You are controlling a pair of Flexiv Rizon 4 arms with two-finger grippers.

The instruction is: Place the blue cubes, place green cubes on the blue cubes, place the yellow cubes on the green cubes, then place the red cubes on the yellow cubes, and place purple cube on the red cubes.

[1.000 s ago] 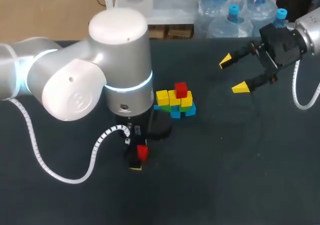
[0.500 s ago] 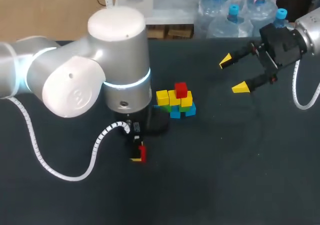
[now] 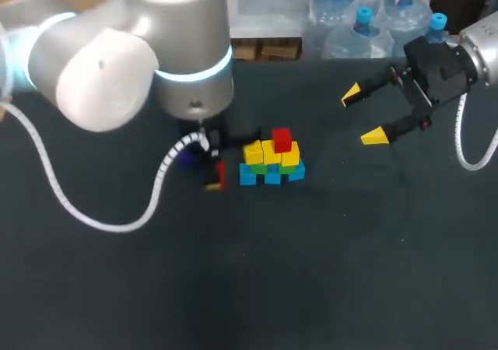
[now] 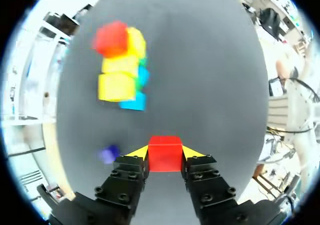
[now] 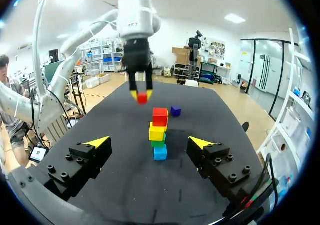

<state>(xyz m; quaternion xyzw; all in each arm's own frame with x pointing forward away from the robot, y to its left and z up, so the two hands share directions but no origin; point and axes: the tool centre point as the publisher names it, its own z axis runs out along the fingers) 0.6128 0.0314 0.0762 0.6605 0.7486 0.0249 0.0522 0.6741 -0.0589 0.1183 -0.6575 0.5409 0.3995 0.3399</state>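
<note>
1. Head view: your left gripper (image 3: 214,177) holds a red cube (image 3: 220,171) near the stack (image 3: 271,162); the right gripper (image 3: 363,115) hangs wide open, empty.
2. Left wrist: fingers (image 4: 138,152) pinch its flat sides; likely light, rigid, slick.
3. Right wrist: stack looks tippy; release gently.

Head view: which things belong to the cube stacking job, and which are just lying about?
Job: cube stack; red cube in the left hand; purple cube on the table.
Lying about: no stray item shows; the right hand hangs open, unused.
</note>
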